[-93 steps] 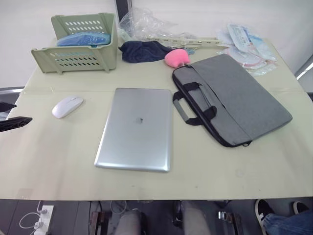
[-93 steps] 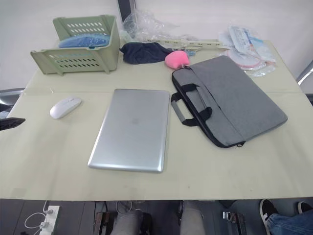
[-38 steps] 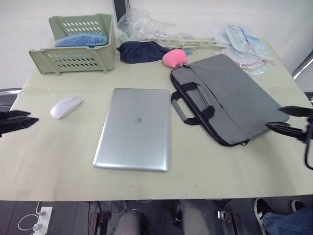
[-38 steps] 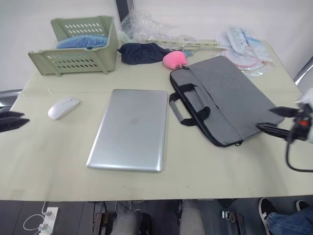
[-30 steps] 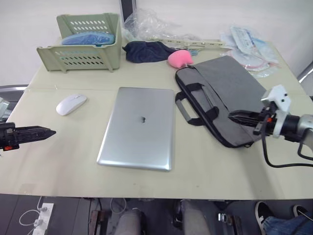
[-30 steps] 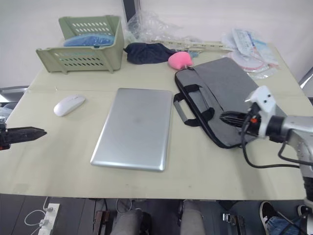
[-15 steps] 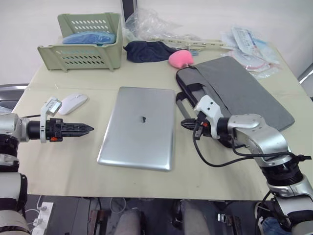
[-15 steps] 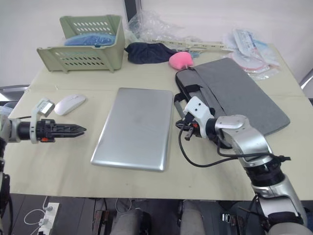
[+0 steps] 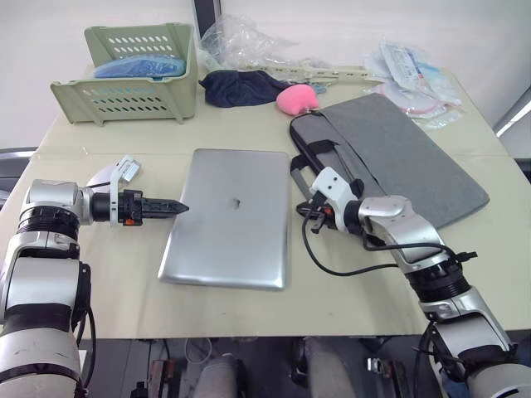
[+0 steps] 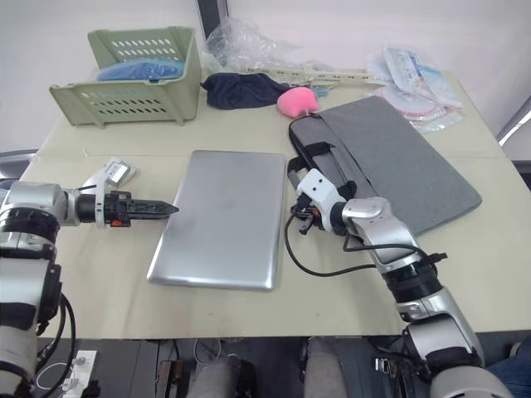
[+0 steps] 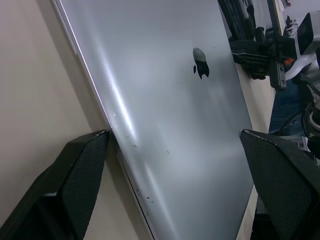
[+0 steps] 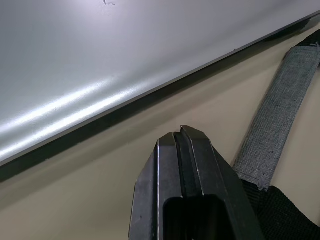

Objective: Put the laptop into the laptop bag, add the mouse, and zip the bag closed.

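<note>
With left gripper (image 11: 170, 185) spread wide astride laptop (image 9: 232, 215) near edge, right gripper (image 12: 192, 150) pressed together just beside right edge, by bag strap (image 12: 280, 115). Risk: shoving laptop instead of lifting, or snagging strap.

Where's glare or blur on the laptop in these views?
Left wrist view: a bright streak runs down the laptop lid near its edge, logo sharp, fingertips soft. Right wrist view: broad glare band across the lid, gripper tip slightly blurred. Left eye view: lid evenly lit, mild sheen only.
</note>
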Controlling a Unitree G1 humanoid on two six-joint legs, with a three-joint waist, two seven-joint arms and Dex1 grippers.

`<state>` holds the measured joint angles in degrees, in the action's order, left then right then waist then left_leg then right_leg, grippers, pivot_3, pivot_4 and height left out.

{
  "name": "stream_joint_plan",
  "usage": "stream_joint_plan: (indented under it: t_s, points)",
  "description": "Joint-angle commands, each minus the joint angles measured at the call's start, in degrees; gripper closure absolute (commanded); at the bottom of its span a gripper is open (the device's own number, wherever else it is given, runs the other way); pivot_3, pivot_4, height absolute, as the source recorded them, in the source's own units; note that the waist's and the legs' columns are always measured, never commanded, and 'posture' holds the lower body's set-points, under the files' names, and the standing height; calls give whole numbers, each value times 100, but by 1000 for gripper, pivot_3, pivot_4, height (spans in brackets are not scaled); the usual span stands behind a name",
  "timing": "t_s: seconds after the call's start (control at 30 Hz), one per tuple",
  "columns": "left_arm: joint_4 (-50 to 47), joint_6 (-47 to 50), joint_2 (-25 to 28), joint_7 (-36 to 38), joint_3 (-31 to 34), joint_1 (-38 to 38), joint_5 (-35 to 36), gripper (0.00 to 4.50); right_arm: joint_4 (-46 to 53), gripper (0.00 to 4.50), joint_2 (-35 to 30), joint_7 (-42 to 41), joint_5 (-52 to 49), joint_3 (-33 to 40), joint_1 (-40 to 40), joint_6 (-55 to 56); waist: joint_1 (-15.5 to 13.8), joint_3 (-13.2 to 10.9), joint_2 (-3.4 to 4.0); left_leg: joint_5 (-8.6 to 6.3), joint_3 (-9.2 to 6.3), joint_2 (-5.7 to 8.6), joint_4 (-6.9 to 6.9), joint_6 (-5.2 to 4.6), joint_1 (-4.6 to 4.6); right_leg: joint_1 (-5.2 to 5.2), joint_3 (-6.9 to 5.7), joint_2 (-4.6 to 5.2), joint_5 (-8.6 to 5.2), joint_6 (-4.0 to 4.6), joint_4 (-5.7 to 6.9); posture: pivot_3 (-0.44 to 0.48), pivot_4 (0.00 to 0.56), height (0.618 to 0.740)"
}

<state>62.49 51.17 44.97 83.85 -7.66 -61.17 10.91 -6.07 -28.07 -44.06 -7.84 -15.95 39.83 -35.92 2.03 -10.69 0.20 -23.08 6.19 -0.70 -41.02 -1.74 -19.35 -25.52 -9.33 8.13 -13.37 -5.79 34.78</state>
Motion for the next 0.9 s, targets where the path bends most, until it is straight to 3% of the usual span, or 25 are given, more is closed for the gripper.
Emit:
stream_joint_plan:
  t_s: [0.03,0.27,0.5,0.9]
  points:
    - [135,19,-118,98,-70,-76,-181,0,-169,4458,212,83,163,-48,199,241,0,1,-1,0,1,0,-2,0,1,1,1,0,0,0,0,0,150,740]
    - [96,114,-269,247,-31,-94,-243,0,-623,4458,698,45,396,-146,426,574,7,3,-4,0,0,-1,-4,0,7,3,6,1,0,0,10,0,150,740]
    - [-598,820,-157,646,4,142,39,0,-906,4458,982,20,551,-111,449,766,108,4,-5,0,-5,-2,-5,0,11,3,8,1,0,0,21,0,150,740]
    - [-1489,1366,134,157,426,750,556,0,-878,4458,882,-67,675,-31,154,852,135,4,-5,0,-56,-4,-2,0,10,3,9,1,0,0,18,0,150,740]
